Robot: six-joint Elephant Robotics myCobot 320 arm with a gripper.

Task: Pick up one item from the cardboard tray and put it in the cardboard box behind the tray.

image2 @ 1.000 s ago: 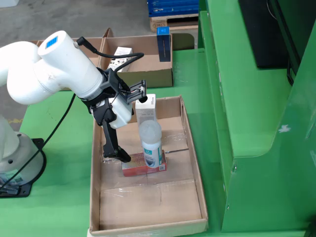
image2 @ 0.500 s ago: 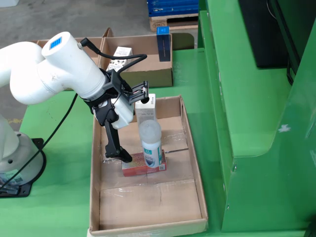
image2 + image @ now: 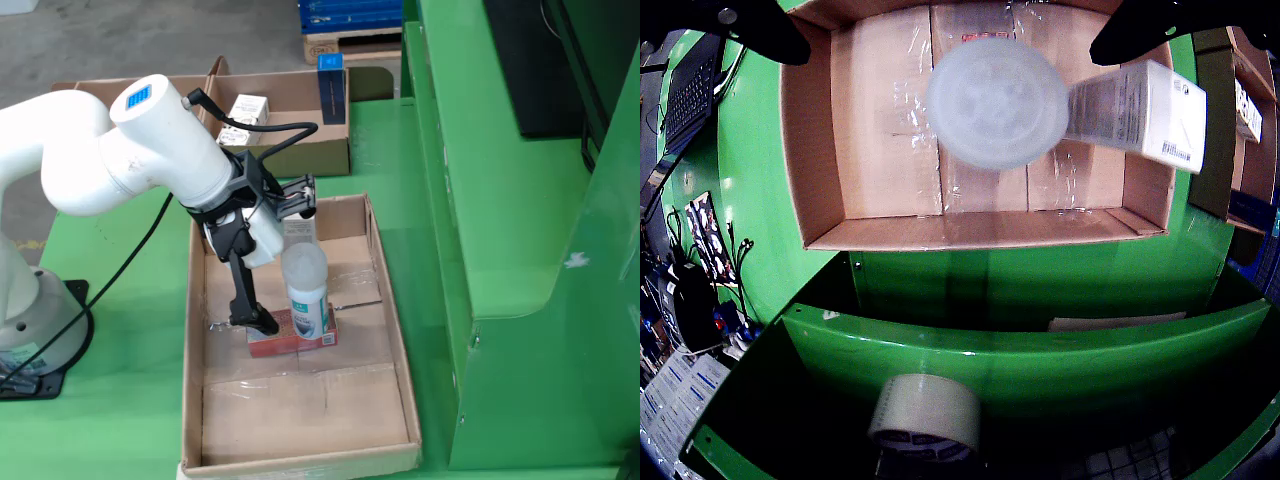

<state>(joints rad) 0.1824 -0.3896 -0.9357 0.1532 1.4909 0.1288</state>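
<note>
1. The green worktop [image 3: 130,300] fills most of the fixed view; a tall green cabinet wall [image 3: 520,250] rises along its right side, and grey concrete floor [image 3: 120,40] shows at the top left, with a pallet of blue crates [image 3: 350,20] further back.
2. The white arm [image 3: 110,160] reaches in from the left of the fixed view, its base [image 3: 30,330] standing on the worktop's left edge with a black cable trailing from it.
3. The cardboard tray [image 3: 395,330] lies at the worktop's centre, its floor patched with clear tape.
4. Behind it sits the cardboard box [image 3: 300,155], holding a small white carton [image 3: 245,105] and an upright blue box [image 3: 331,88].
5. In the tray, a white bottle [image 3: 305,290] stands on a flat red packet [image 3: 290,340]; a white carton [image 3: 298,228] stands just behind, largely hidden by the claw in the fixed view.
6. The claw [image 3: 275,255] is spread wide around the bottle and pinches nothing. One black finger [image 3: 245,295] hangs left of the bottle, its tip by the red packet.
7. In the wrist view the bottle's round cap [image 3: 997,102] sits between two dark, cropped fingertips [image 3: 760,25], blurred; the carton [image 3: 1140,110] lies beside it.
8. A roll of tape [image 3: 925,415] shows low in the wrist view, partly shadowed; the clutter at the left edge is too dim to make out.
</note>
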